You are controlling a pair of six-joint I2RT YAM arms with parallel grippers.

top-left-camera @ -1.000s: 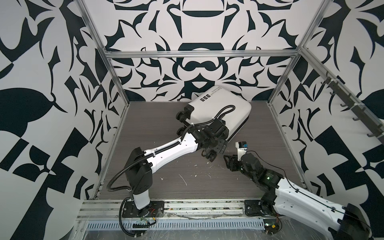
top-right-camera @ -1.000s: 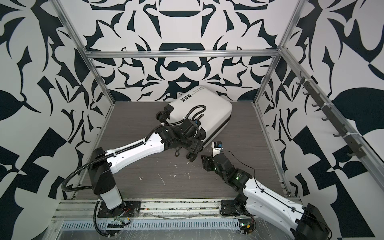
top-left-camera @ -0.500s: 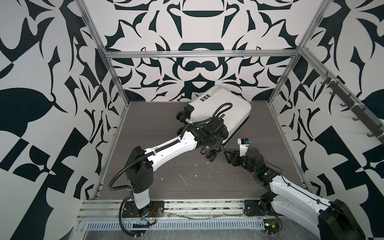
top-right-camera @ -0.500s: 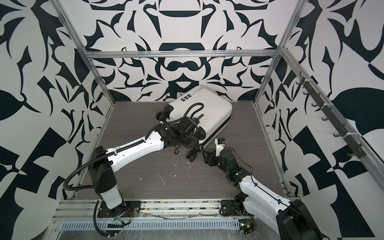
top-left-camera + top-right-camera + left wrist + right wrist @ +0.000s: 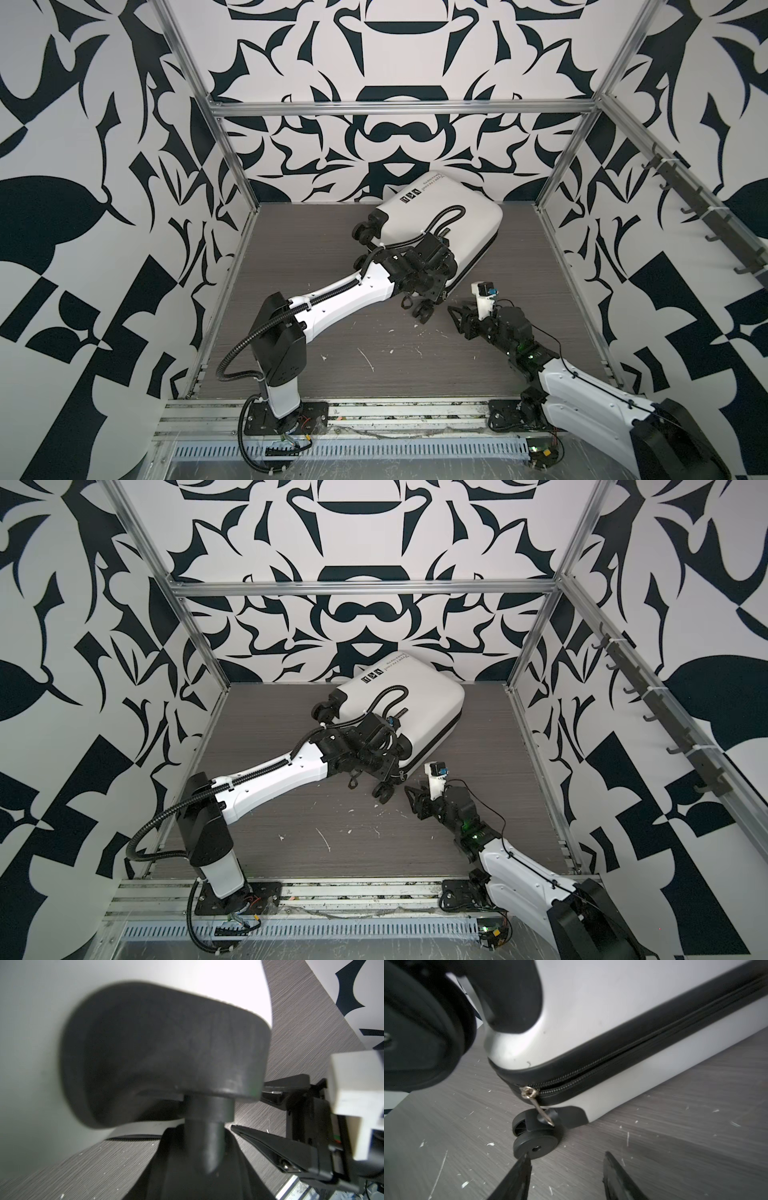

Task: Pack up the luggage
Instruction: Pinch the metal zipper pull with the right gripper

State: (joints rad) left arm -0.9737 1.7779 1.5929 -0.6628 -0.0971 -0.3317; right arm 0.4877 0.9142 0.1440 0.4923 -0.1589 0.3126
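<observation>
The luggage [image 5: 440, 220] [image 5: 399, 704] lies flat and partly unzipped at the back of the table, white shell up. My left gripper [image 5: 430, 282] [image 5: 382, 764] sits on its near corner. In the left wrist view the black corner guard [image 5: 155, 1053] and the stem of a wheel [image 5: 207, 1136] fill the space at the jaws, partly hiding the fingers. My right gripper [image 5: 455, 320] [image 5: 566, 1155] is low on the table just right of that corner, open and empty. One fingertip [image 5: 523, 1165] is just short of the lower wheel [image 5: 535, 1147], below the zipper pull [image 5: 537, 1107].
White scraps [image 5: 365, 359] litter the grey table. Metal frame posts [image 5: 552, 187] and patterned walls close in the sides and back. A rail of hooks [image 5: 706, 220] runs along the right wall. The arm bases stand on the front rail [image 5: 374, 419].
The left gripper's jaws have closed in at the luggage's near corner. The right gripper pushed in toward that corner, settled back a little, and its jaws have narrowed.
</observation>
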